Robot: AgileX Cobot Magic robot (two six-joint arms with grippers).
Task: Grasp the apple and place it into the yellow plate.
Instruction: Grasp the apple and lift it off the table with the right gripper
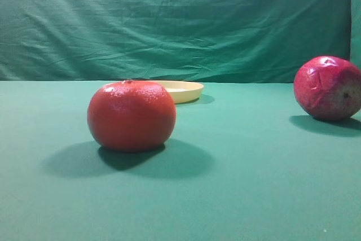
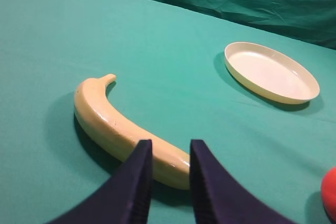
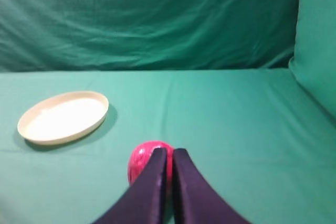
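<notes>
Apple [image 1: 328,87]: on the green cloth, far right, well apart from the yellow plate [image 1: 181,90].
Plate: behind the orange-red fruit [image 1: 131,115].
Right gripper [image 3: 169,153]: fingers together, empty, short of the apple.
Left gripper [image 2: 170,148]: narrow gap, empty, over a banana [image 2: 121,127].
Table [image 1: 248,184]: green cloth.
Backdrop [image 1: 175,21]: creased green fabric.

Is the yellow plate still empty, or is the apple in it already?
Empty. The yellow plate shows only bare surface in both wrist views; the apple sits on the cloth beyond the right hand.

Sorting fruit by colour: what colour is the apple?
Glossy magenta-pink with a pale yellowish patch; the apple shows best in the exterior high view.
</notes>
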